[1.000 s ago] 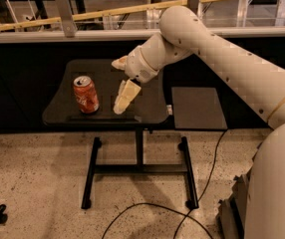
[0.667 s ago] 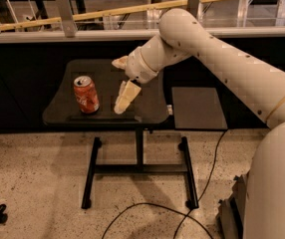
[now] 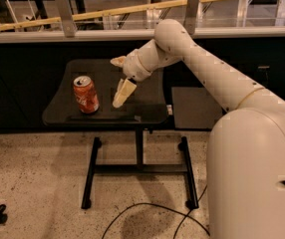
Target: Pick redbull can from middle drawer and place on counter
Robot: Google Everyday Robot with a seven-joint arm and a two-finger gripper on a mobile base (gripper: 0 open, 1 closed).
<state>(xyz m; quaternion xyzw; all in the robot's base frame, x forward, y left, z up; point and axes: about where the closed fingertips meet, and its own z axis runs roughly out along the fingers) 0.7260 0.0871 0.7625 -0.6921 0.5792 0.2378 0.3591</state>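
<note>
Single arm [image 3: 202, 68] reaches in from the right over a small black table [image 3: 147, 114]. The gripper [image 3: 121, 77] hangs above the table's middle, spread wide and holding nothing: one finger [image 3: 124, 92] points down toward the tabletop and the other sticks out to the upper left. The redbull can [image 3: 85, 94] stands upright on the left part of the table, to the left of the gripper and apart from it, with no contact. No drawer is in view. The can looks not yet picked up, so the task reads as at or near its start. The main risk is the low finger: any leftward sweep or wrist rotation while moving in could clip the can's side and tip it. The can sits toward the left-front of the top, so a knock could roll it off onto the floor. The table stands on a thin stand, so an arm bump could also shake it. A loose cable [image 3: 152, 210] lies on the floor near the base and could snag if the base moves.
</note>
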